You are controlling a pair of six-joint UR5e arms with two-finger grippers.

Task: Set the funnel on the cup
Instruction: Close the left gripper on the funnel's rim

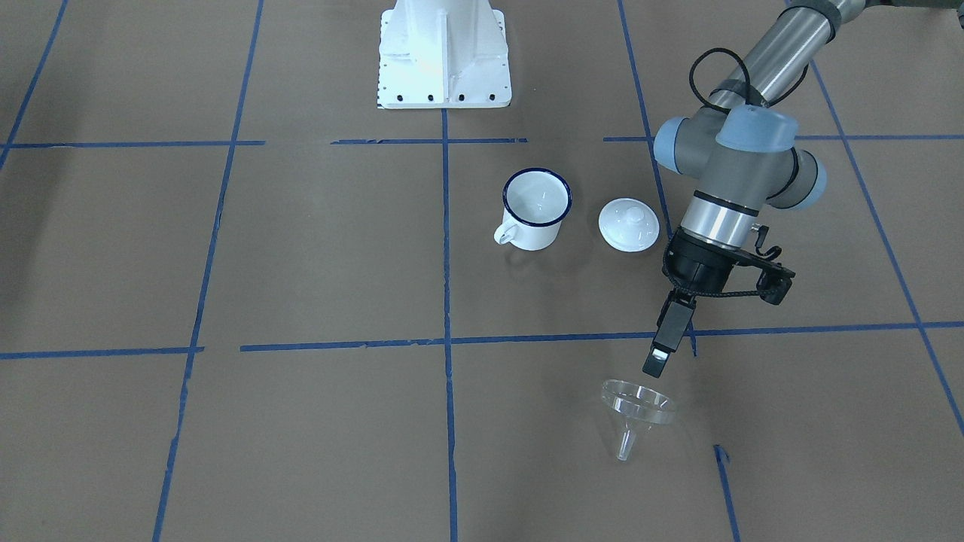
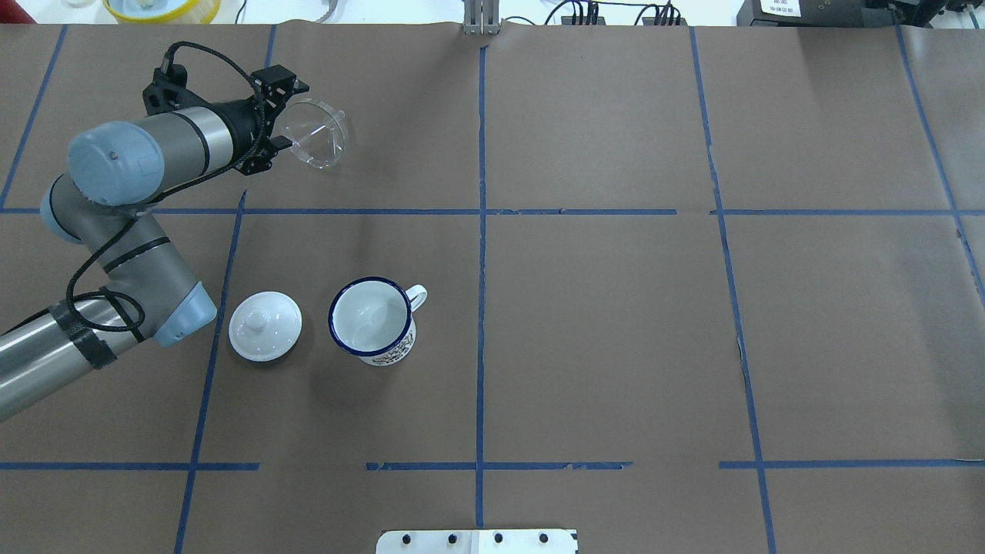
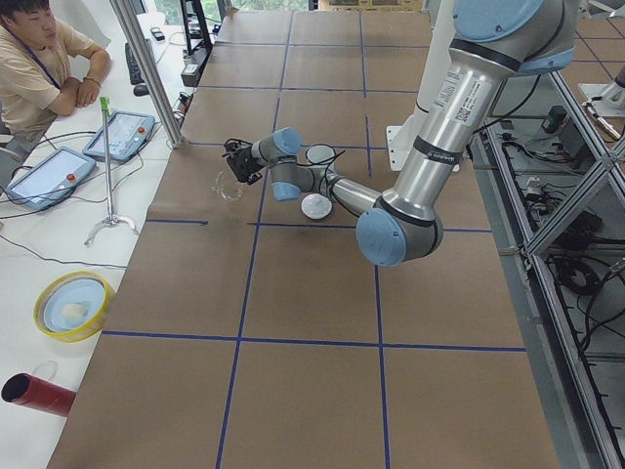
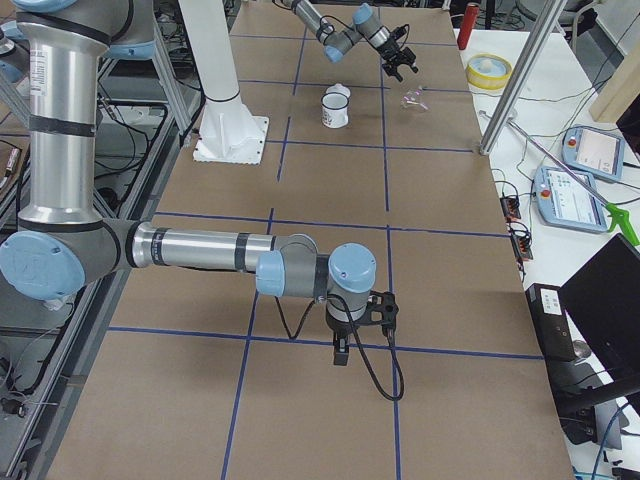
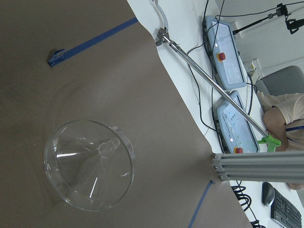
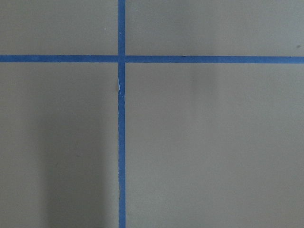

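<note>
Brown-paper table (image 1: 301, 263) with a blue tape (image 1: 446, 301) grid. The funnel (image 1: 636, 410) is seen lying tilted on its rim just ahead of the left gripper (image 1: 656, 367), stem pointed away from the hand, not held. The fingers are viewed edge-on, but they are spread wide. The right gripper (image 4: 342, 352) is parked well apart and shown only from the side, so whether its fingers are spread or pressed together cannot be told. The cup (image 1: 536, 207) is set well behind the hand, toward the robot base, with a knobbed lid (image 1: 629, 224) beside it on the arm's side. Risks as judged: the funnel is light and conical, so it could be rolled or skidded by an off-centre touch before the grasp is made. The slick clear wall could be squeezed out of a pinch. If it is grabbed as it lies, the stem would have to be turned down before seating. The lid could be clipped by the wrist on the way back. The cup could be tipped or shoved if the stem is dropped onto its rim.
</note>
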